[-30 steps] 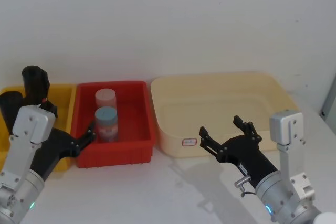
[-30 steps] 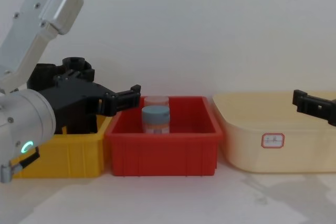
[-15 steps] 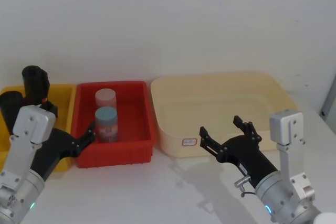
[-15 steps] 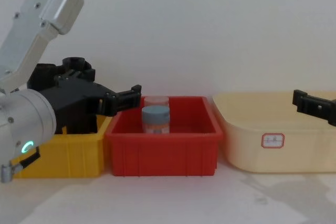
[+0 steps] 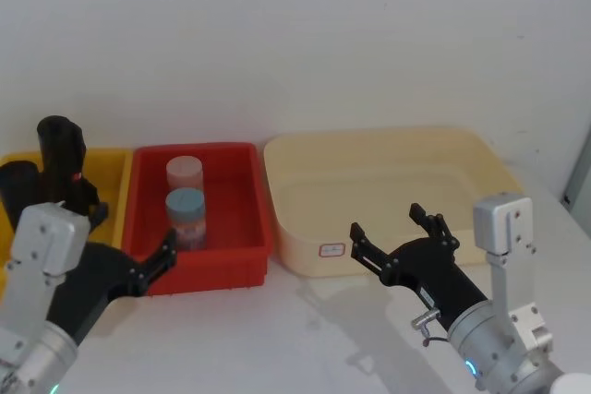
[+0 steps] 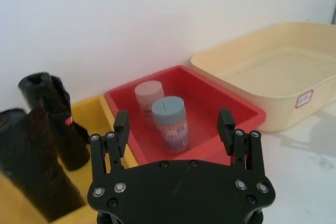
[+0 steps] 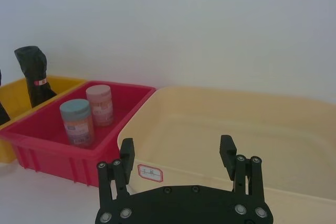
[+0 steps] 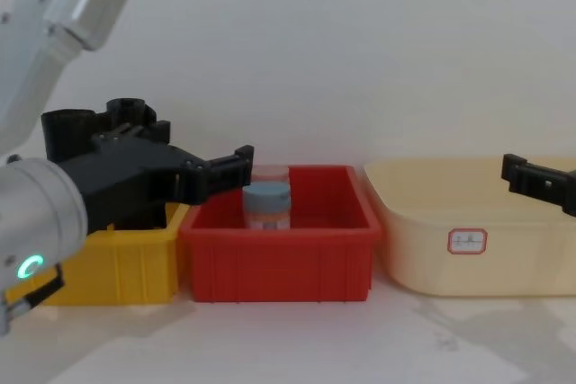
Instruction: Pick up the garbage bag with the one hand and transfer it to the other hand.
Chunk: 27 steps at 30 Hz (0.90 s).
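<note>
Two released end effectors: left end effector [image 6: 174, 121] at 4 o'clock of the garbage bag [image 5: 18, 186], right end effector [image 5: 386, 220] at 6 o'clock of the beige tub [image 5: 288, 219].

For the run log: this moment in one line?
left gripper: open, near red bin | right gripper: open, before tub | bag: in yellow bin, ungrasped

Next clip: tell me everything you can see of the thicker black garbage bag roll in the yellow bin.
The garbage bag is a thick black roll of matte, crinkled plastic. It stands roughly upright in the yellow bin, close beside the slimmer red-marked roll. The open left gripper is apart from it; nothing grips it.
</note>
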Tool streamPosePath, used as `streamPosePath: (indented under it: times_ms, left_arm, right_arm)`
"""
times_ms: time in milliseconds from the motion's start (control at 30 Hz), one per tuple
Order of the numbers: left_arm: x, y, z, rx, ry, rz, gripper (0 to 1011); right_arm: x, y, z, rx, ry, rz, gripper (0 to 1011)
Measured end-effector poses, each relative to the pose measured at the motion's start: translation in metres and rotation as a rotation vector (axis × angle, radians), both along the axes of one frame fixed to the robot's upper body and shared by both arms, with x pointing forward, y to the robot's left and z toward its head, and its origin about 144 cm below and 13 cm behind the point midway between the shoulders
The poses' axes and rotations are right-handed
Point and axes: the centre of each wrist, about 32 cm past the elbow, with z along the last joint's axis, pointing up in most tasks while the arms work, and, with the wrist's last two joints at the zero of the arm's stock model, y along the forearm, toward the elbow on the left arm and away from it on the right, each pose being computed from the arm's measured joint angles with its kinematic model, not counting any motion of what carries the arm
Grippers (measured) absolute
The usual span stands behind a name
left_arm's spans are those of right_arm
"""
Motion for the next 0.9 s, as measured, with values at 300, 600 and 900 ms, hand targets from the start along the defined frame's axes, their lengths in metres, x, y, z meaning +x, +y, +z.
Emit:
streamPosePath:
  times_ms: [300, 600, 900]
  left_arm:
    - [-0.027, 0.009, 0.012, -0.038, 0.049, 0.039, 1000]
    - [-0.038, 0.025, 0.025, -0.041, 0.104, 0.075, 1001]
    - [-0.035, 0.045, 0.035, -0.017, 0.154, 0.1, 1000]
  right_arm:
    - [0.0, 0.0, 0.0, 0.0, 0.0, 0.0, 1001]
    - [0.0, 0.0, 0.0, 0.0, 0.0, 0.0, 1001]
    - [0.0, 0.0, 0.0, 0.0, 0.0, 0.0, 1001]
